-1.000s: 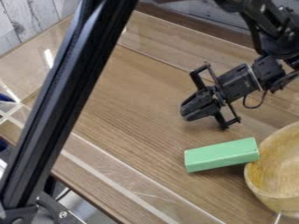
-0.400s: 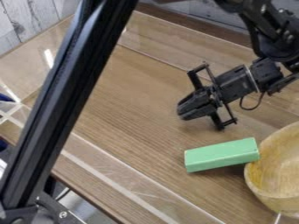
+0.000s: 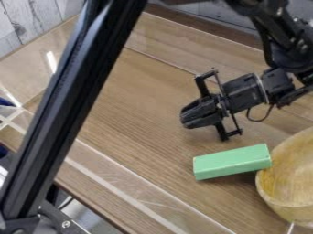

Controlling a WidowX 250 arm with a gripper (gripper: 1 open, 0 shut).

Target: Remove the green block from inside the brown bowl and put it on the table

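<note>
The green block [image 3: 232, 163] lies flat on the table [image 3: 134, 119], just left of the brown bowl [image 3: 291, 178], whose rim shows at the lower right edge. The block's right end reaches the bowl's outer wall. My gripper [image 3: 192, 116] hovers above and to the upper left of the block, apart from it. Its black fingers are shut with nothing between them. The arm runs up to the top right.
A thick black pole [image 3: 73, 110] crosses the view diagonally in the foreground, hiding part of the table. A clear acrylic wall [image 3: 184, 27] edges the far side of the tabletop. A black clamp sits at the bottom left corner.
My gripper has drifted slightly left and down, closer to the green block. The block and the bowl have not moved.
</note>
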